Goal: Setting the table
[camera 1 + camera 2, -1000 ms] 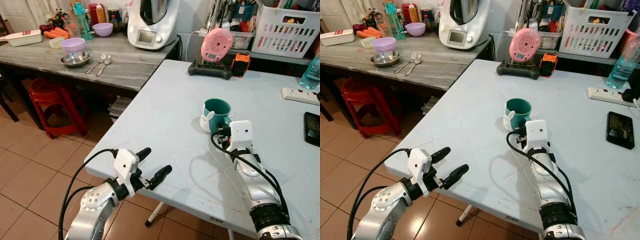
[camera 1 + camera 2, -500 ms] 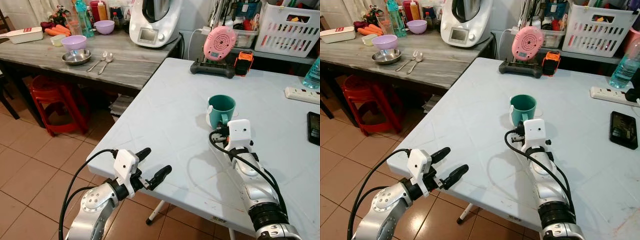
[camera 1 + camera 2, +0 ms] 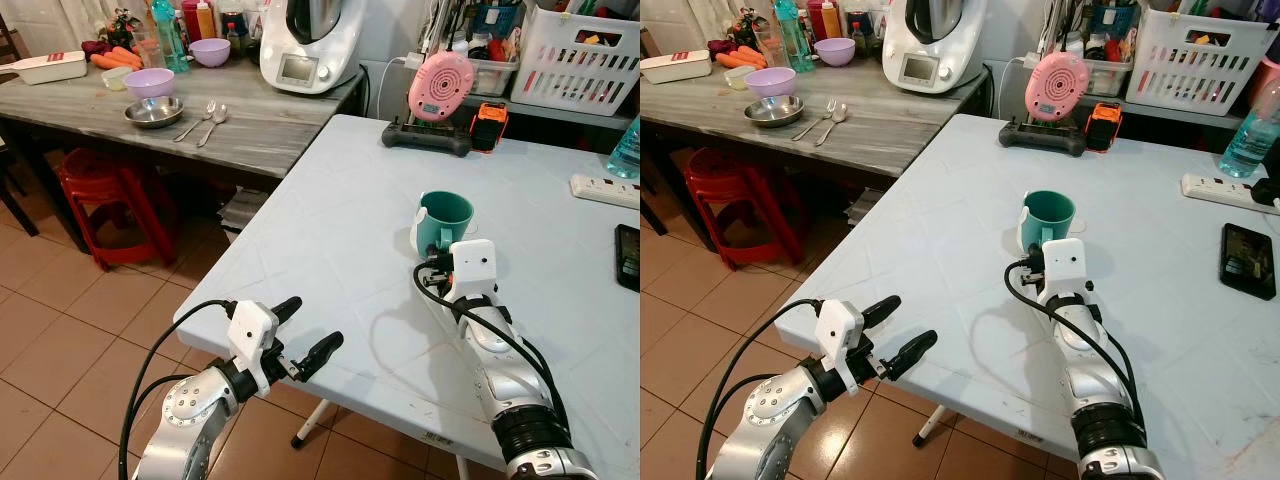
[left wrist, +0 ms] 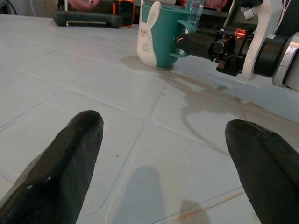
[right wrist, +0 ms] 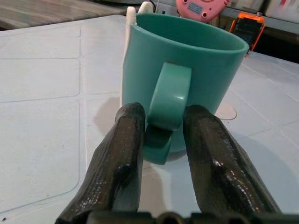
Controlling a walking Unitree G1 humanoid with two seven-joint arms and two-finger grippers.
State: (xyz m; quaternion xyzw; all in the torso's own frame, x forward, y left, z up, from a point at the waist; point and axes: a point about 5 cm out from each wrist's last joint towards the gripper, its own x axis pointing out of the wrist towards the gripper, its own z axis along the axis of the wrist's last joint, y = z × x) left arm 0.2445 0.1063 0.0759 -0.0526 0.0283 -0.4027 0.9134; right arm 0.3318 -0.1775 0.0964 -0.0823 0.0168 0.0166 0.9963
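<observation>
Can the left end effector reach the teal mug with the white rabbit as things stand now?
Probably yes: the left end effector hangs open at the white table's edge, with bare tabletop between, though the right end effector already straddles the teal rabbit mug's handle.

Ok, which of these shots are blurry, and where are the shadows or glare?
Eye views: sharp, evenly lit; the right arm casts a soft shadow on the white table. Left wrist view: left gripper fingers blurred up close, teal mug sharper. Right wrist view: mug crisp, glossy highlights on the right gripper fingers around its handle.
</observation>
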